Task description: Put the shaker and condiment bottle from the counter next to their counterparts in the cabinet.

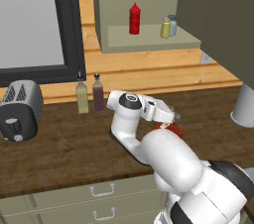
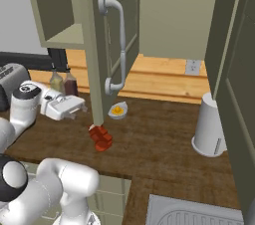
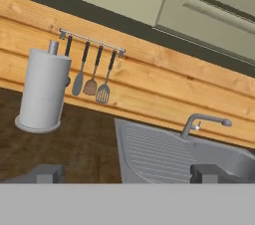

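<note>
Red and ridged, the condiment bottle [image 2: 101, 138] lies tipped on the dark desk [image 2: 159, 134], long axis running near-to-far, just below and right of the gripper [image 2: 79, 110], whose fingers [image 3: 46, 173] are apart and empty, aimed rightward.

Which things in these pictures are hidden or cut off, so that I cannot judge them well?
- Condiment bottle: in the left base view the arm covers most of it; its neck and stopper are hidden.
- Blue-grey shaker: half behind the shaker on the cabinet shelf.
- Toaster: cut off by the left edge of the right base view.
- Gripper: just its tips show, apart.
</note>
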Robot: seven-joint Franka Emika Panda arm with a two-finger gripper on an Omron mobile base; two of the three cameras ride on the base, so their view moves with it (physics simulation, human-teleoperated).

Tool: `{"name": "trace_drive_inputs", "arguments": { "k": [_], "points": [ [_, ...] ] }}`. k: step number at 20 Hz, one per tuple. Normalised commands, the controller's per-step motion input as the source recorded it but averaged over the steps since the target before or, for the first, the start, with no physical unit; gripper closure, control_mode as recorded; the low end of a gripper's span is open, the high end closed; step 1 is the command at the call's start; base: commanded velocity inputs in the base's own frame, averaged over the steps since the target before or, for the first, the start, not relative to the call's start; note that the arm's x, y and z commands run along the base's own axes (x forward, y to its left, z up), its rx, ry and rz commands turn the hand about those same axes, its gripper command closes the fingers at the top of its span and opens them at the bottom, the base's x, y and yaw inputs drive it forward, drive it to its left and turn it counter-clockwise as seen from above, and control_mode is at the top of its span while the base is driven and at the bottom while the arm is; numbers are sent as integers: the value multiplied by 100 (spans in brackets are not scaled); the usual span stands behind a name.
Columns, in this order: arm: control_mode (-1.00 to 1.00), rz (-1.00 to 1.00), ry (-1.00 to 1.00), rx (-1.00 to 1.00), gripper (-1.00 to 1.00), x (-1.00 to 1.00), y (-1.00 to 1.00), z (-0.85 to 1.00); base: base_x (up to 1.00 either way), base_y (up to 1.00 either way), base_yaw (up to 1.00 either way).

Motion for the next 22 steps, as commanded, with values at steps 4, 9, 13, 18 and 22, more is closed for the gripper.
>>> {"name": "trace_drive_inputs", "arguments": {
  "k": [4,9,13,18,22],
  "points": [
    [-100,0,0,-9,-100,0,-34,-54,0,0,0],
    [-100,0,0,-1,-100,0,-37,-38,0,0,0],
    [-100,0,0,0,-100,0,-12,-8,0,0,0],
    [-100,0,0,0,-100,0,-1,-1,0,0,0],
    [-100,0,0,0,-100,0,11,23,0,0,0]
  ]
}}
